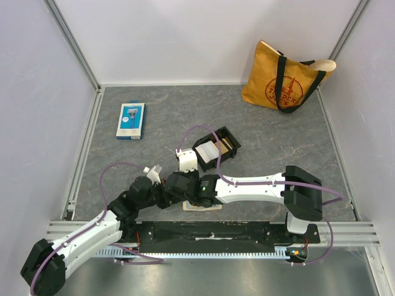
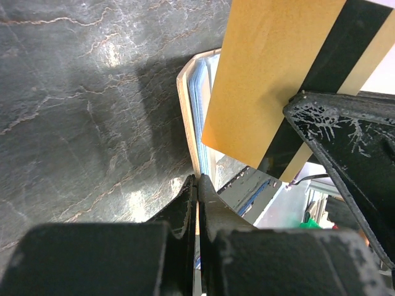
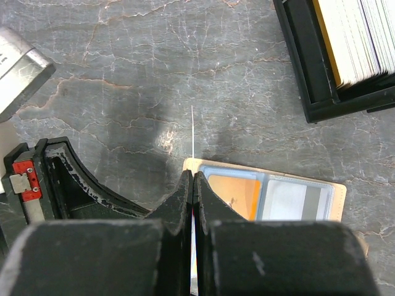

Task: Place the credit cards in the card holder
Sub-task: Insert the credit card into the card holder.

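Credit card (image 2: pixel 265 74) — pinched in right claw (image 3: pixel 193 177) — is hanging edge-on just above card holder (image 3: pixel 296 200); left claw (image 2: pixel 197 180) is clamping its rim.

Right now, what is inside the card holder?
In the card holder, clear pockets show an orange card and a grey-and-white card. The right tool, shut on an edge-on credit card, hides its left end.

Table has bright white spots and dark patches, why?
Left wrist view: glare whitens the table, and a shadow falls beside the card holder. Right wrist view: same glare, a shadow left of the credit card in the right gripper.
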Available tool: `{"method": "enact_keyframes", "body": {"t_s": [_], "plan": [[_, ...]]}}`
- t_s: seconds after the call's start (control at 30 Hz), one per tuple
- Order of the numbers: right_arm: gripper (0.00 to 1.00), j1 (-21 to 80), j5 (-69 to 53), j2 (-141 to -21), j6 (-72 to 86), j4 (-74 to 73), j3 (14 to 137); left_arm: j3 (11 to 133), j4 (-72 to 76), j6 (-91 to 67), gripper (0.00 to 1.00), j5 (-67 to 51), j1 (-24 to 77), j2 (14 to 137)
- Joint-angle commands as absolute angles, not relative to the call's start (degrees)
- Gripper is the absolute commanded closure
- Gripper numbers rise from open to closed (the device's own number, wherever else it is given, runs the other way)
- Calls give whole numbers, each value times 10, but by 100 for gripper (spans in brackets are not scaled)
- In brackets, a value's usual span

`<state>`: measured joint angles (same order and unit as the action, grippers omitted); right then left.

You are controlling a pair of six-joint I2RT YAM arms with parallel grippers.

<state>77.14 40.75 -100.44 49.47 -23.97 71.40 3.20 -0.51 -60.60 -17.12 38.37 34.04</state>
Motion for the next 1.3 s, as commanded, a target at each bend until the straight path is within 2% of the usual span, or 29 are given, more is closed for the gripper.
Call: {"method": "enact_keyframes", "body": {"t_s": [0.0,0.97,1.1,1.27], "plan": [[100,773,424,-1000,496,-237,708,54,4,-605,98,-185,384,330],[100,776,510,-986,499,-371,719,79,-25,-598,98,-186,384,331],[100,767,470,-952,504,-353,689,66,-30,-600,98,-172,385,337],[100,720,338,-860,504,-217,565,46,-34,-599,98,-150,384,362]]}}
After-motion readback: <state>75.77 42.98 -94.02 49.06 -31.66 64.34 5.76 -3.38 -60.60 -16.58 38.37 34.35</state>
